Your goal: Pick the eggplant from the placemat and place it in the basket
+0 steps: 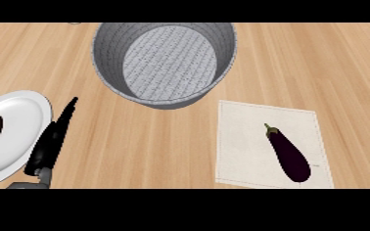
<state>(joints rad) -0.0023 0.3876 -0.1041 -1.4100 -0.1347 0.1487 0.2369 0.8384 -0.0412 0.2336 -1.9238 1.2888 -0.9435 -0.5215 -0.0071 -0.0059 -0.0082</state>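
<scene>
One hand (pixel 52 136) of mine shows, left, fingers straight.
Eggplant (pixel 289 155) lies on the placemat (pixel 242 142), basket (pixel 108 73) apart.

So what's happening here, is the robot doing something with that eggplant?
Nothing is being handled yet. The eggplant lies on the placemat at the right, untouched, its stem pointing toward the far side of the counter. The grey basket it is meant to go into stands beyond the placemat, with nothing in it. Only the robot's left hand shows, at the lower left with straight fingers, beside a white plate. The right hand is out of sight.
</scene>
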